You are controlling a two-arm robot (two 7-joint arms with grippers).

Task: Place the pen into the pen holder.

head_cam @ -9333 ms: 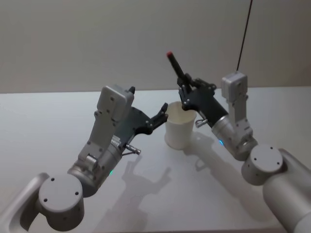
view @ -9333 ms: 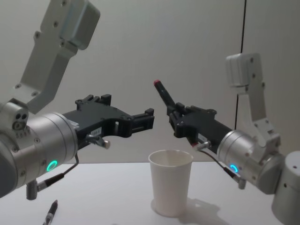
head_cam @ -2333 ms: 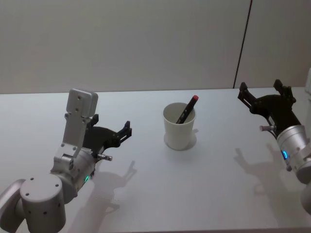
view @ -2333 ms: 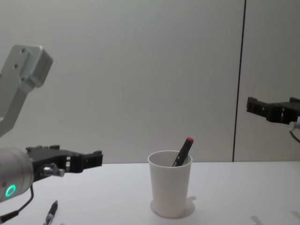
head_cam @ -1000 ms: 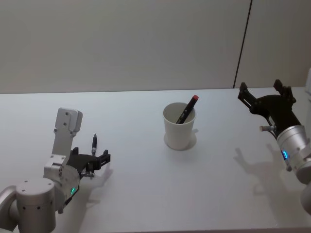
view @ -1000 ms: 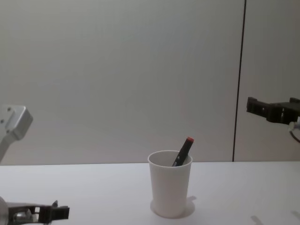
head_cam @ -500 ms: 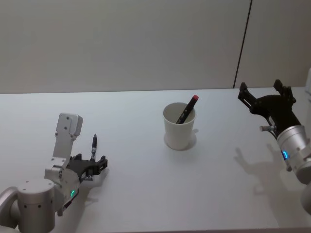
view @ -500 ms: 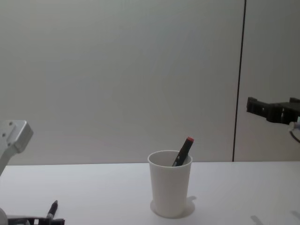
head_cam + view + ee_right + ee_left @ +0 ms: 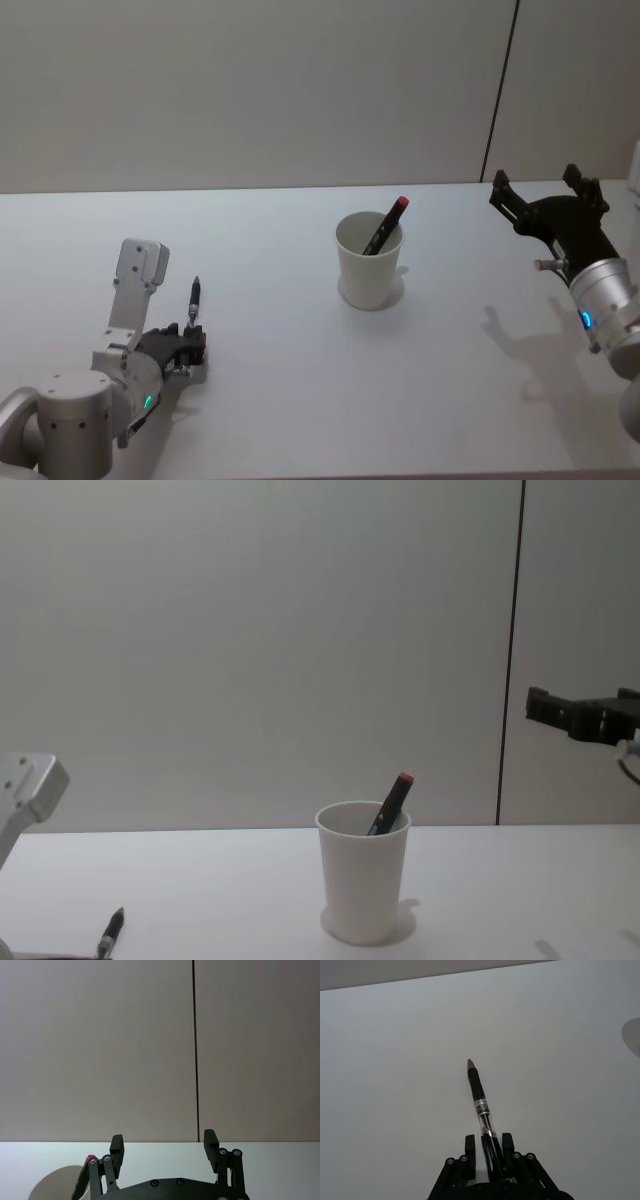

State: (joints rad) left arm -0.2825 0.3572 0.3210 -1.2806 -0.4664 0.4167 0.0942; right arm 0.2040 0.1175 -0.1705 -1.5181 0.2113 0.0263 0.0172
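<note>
- Plain grey wall; white tabletop (image 9: 300, 400).
- Pen (image 9: 479, 1097) is laid flat, its long axis in line with the left end effector (image 9: 489, 1144), whose fingers are set slightly apart astride its rear end.
- Pen holder (image 9: 370, 262) is placed well off to the right; right end effector (image 9: 535, 180) is parked, spread wide.

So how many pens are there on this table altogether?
2. A black pen with a red end leans inside the white paper cup. A slim black pen lies on the white table at the left gripper. The cup's inside is partly hidden.
</note>
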